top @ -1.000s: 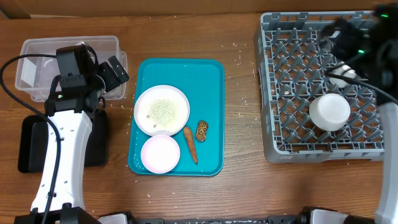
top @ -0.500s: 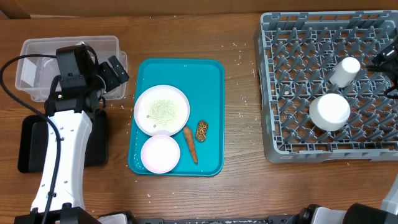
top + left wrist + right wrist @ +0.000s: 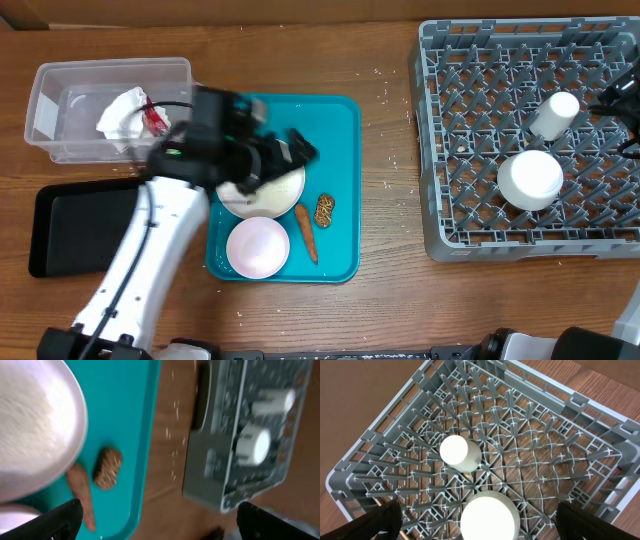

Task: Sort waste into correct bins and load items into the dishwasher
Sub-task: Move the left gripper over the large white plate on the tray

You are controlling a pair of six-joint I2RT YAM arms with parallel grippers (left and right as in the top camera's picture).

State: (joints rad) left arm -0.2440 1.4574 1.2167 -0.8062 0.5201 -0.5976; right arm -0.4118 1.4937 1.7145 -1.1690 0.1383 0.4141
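— Carrot [image 3: 306, 232] lies on the teal tray [image 3: 340, 120], brown lump [image 3: 325, 209] just beside it, with the plate [image 3: 275, 195] and small bowl [image 3: 258, 247] alongside. What about the left gripper [image 3: 159, 507]?
— It hovers over the plate, fingers spread wide, nothing held. Crumpled paper [image 3: 125, 112] sits in the clear tub [image 3: 70, 100], black tray [image 3: 85, 225] next to it.
— And the right gripper [image 3: 477, 509]?
— Above the grey rack [image 3: 530, 435], spread wide too, empty. Cup [image 3: 455, 451] and upturned bowl [image 3: 487, 519] stand in the rack.
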